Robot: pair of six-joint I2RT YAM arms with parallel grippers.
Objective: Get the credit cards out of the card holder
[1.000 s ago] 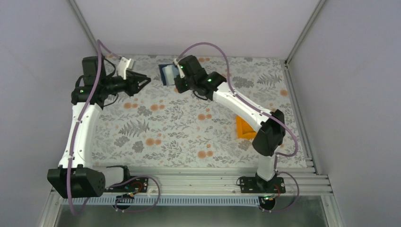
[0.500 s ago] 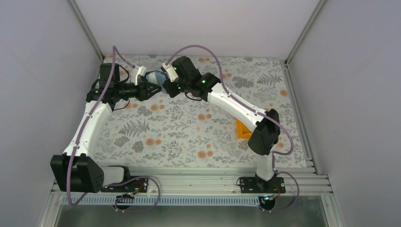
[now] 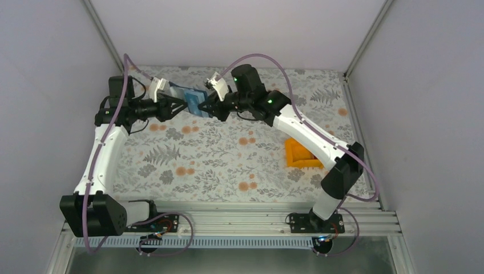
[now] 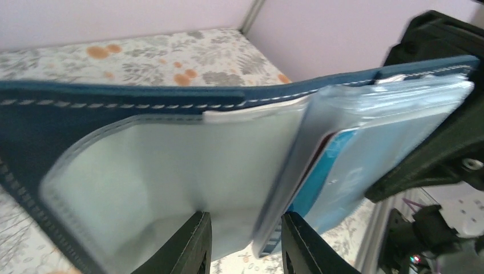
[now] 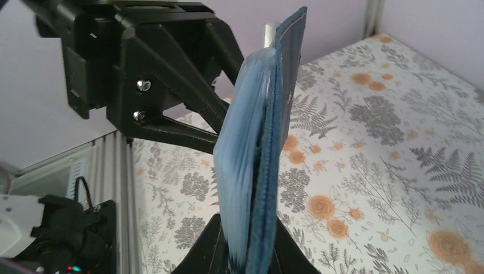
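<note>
The card holder (image 3: 191, 100) hangs open in the air above the far side of the floral table (image 3: 228, 160), between 2 arms. The right gripper (image 5: 245, 251) is clamped on one end, and the left gripper (image 4: 245, 240) is closing on a clear pocket flap.

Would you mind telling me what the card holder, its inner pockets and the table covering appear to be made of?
Card holder: likely leather or faux leather, matte navy with pale stitching along its edge. Inner pockets: thin clear plastic, glossy and slightly wrinkled, with blue cards showing through. Table covering: looks like printed cloth or vinyl with a floral pattern; which one is unclear.
</note>
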